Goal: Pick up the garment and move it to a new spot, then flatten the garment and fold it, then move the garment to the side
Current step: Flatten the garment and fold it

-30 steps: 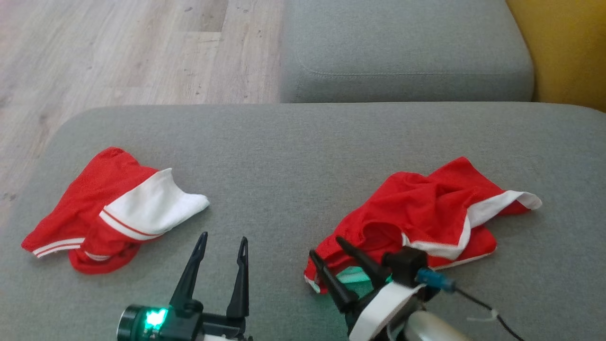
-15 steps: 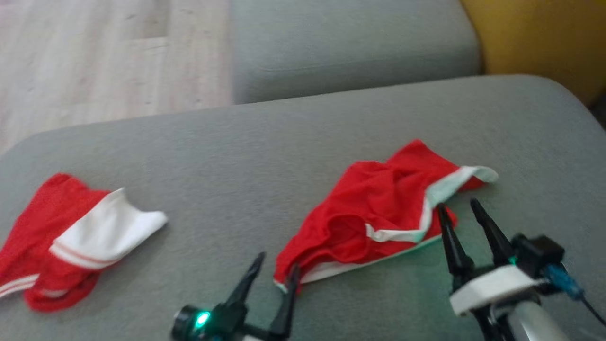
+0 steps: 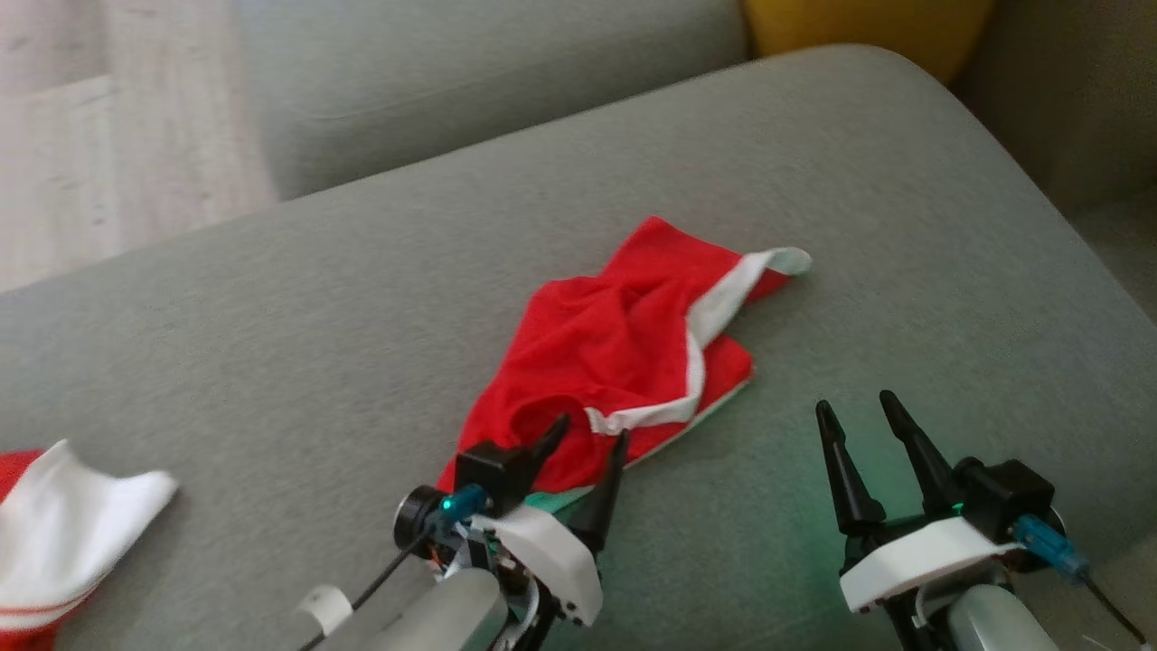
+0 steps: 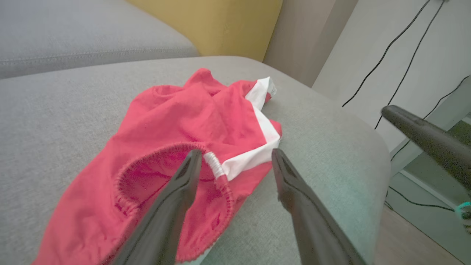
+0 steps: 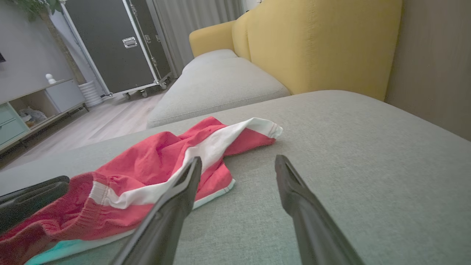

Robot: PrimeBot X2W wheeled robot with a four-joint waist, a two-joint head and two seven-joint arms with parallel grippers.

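The red garment (image 3: 615,344) lies crumpled mid-frame on the sofa (image 3: 271,316). The left end effector (image 3: 591,430) is open over its waistband; the right end effector (image 3: 853,402) is open, lower right.

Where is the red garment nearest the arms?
The garment lies centre of the head view on the grey cushion, left end effector at its near edge, right end effector to its right.
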